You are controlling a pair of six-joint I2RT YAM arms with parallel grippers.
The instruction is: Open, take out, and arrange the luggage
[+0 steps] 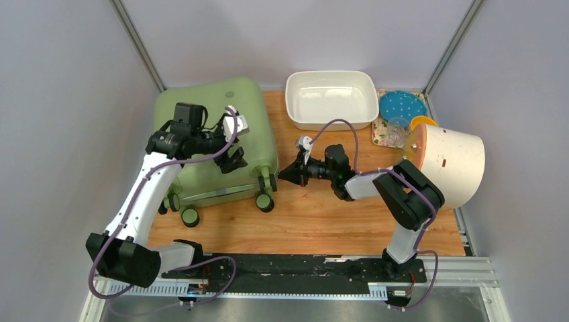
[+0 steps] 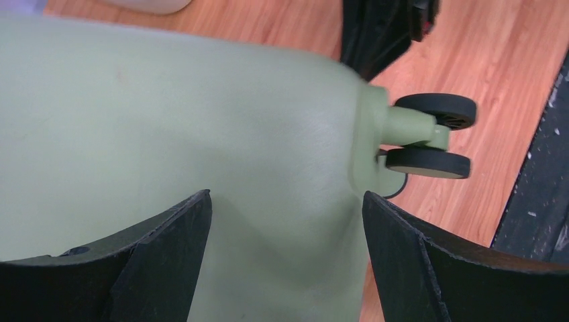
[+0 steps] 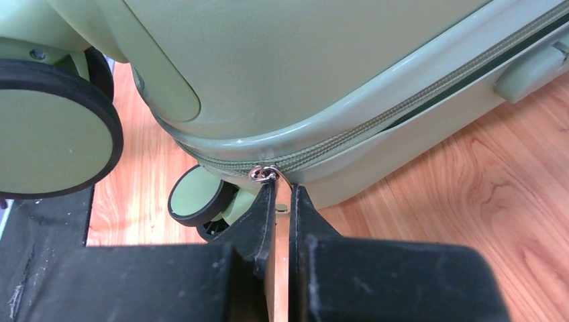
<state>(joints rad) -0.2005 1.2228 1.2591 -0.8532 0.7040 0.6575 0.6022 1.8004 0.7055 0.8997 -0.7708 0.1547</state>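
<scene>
The luggage [image 1: 249,107] is a sage-green hard-shell suitcase lying flat at the table's left, its wheels [image 1: 265,202] toward the near edge. My left gripper [image 1: 233,159] hovers open just above the shell near the wheel corner; in the left wrist view its fingers [image 2: 178,235] straddle the green shell [image 2: 168,121], with a wheel pair [image 2: 433,111] beyond. My right gripper [image 1: 284,174] reaches to the suitcase's right side. In the right wrist view it [image 3: 282,189] is shut on the metal zipper pull [image 3: 266,174], at the corner of the zipper [image 3: 402,111].
A white rectangular tub [image 1: 331,98] stands at the back centre. A cream cylinder [image 1: 451,164] with an orange end lies at the right, behind my right arm. A blue dotted plate [image 1: 402,105] and a clear cup [image 1: 398,127] sit on a patterned cloth at back right.
</scene>
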